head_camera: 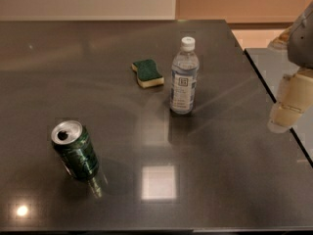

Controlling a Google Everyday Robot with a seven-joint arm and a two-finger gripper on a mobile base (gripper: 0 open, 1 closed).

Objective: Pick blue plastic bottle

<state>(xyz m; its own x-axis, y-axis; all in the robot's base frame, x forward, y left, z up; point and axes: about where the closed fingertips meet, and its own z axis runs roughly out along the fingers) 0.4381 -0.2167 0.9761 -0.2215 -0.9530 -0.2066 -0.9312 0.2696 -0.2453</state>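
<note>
One gripper (287, 104) hangs far right, apart from the blue plastic bottle (184, 77); its opening unclear

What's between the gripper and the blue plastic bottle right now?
Nothing: in the camera view, only bare dark tabletop separates the blue plastic bottle from the gripper at the table's right edge. The sponge lies on the bottle's other side.

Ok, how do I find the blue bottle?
Look at the dark table, toward its far middle, left of the gripper hanging at the right edge. The blue plastic bottle stands upright just right of the green sponge; it's the only clear thing, white-capped, unlike the green can.
</note>
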